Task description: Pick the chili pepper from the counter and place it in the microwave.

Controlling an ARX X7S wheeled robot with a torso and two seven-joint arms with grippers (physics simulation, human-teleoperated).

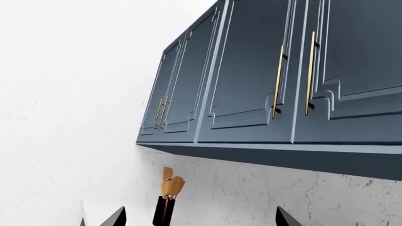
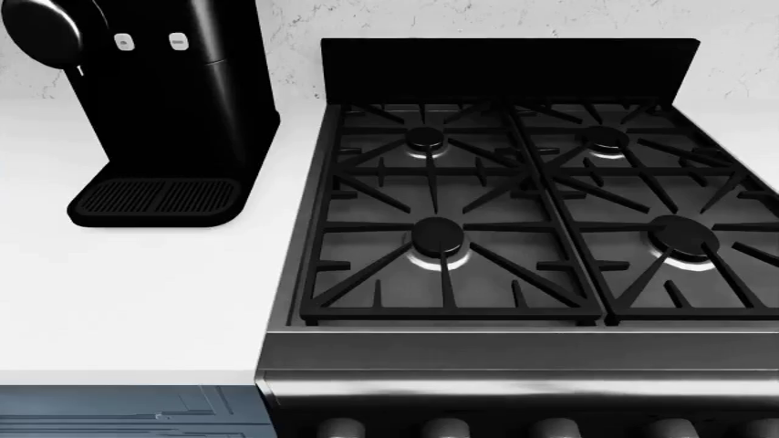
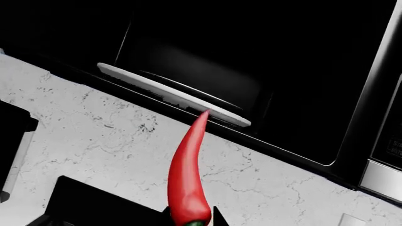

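Black, pointed, wedge-shaped tips on the left claw (image 1: 197, 219).

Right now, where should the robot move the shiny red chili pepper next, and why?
Probably forward into the dark open microwave. The glossy red chili pepper, gripped at its stem end in the right gripper, points its tip at the white round plate inside but seems still outside the opening.

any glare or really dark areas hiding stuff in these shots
Head view: bright glare streaks on the stove's steel front and burner pans. Right wrist view: the microwave interior is almost black, only the white plate edge showing; the chili pepper is glossy. Left wrist view: evenly lit cabinets.
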